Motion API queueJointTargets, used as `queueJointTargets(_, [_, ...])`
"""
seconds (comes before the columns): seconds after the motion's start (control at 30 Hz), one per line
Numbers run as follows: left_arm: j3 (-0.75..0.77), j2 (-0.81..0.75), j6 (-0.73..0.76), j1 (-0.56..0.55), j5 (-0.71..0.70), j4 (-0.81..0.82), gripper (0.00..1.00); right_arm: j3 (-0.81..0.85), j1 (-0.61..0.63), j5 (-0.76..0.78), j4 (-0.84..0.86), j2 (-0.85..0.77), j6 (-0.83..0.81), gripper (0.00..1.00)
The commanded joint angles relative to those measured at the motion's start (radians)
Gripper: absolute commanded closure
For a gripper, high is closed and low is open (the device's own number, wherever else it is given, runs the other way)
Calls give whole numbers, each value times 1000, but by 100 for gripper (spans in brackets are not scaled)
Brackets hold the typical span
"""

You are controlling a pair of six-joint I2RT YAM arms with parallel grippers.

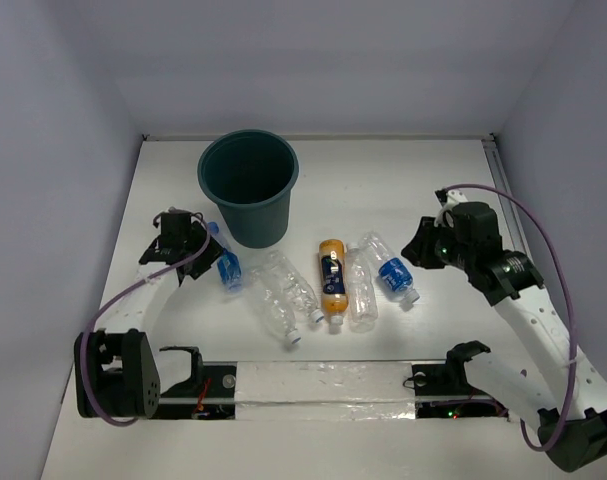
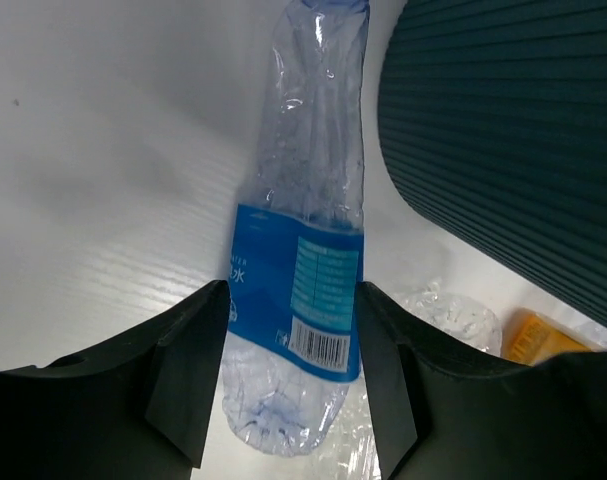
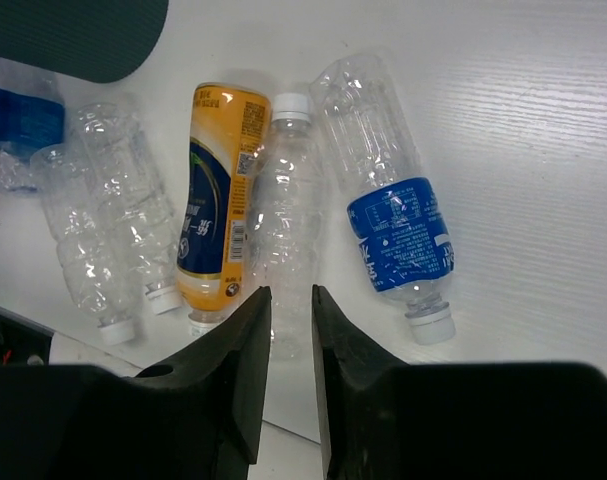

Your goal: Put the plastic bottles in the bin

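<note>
The dark teal bin point(image 1: 249, 185) stands at the back centre and also shows in the left wrist view point(image 2: 513, 130). My left gripper point(image 1: 203, 257) point(image 2: 292, 298) is open over a clear blue-labelled bottle point(image 1: 228, 270) point(image 2: 301, 290) that lies on the table just left of the bin. An orange bottle point(image 1: 331, 275) point(image 3: 215, 190), a second blue-labelled bottle point(image 1: 394, 272) point(image 3: 398, 235) and three clear bottles point(image 1: 360, 290) point(image 1: 279, 305) point(image 1: 299, 285) lie in a row. My right gripper point(image 1: 421, 248) point(image 3: 292, 295) hovers to their right, almost shut and empty.
White walls enclose the table on the left, back and right. A rail with a clear shiny strip point(image 1: 323, 385) runs along the near edge between the arm bases. The bin's ribbed wall is close to the right of the bottle under my left gripper.
</note>
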Motion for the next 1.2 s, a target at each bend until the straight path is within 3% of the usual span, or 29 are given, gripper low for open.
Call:
queueJointTargets(0.0, [40,32,21,-23,-17,87,50,-23,5,-3,71,-9,-8,71])
queueJointTargets(0.13, [39,89,19,-34,-19,117,51,-53,5,20,88,1,7,61])
queueJointTargets(0.3, [34,128,24,-43,-29,139,54,-67,5,41,94,104,16,35])
queueJointTargets(0.57, [4,162,68,-43,-57,128,84,-13,5,50,109,332,6,14])
queueJointTargets(0.7, [-28,146,79,-43,-52,124,100,53,5,81,142,469,9,11])
queueJointTargets(0.97, [-64,49,99,-43,-49,93,100,173,-6,138,142,729,-30,9])
queueJointTargets(1.13, [-33,-14,93,-43,-22,53,100,196,-6,113,145,797,-31,11])
queueJointTargets(1.17, [-23,-25,97,-43,-16,44,96,199,-6,118,145,802,-31,12])
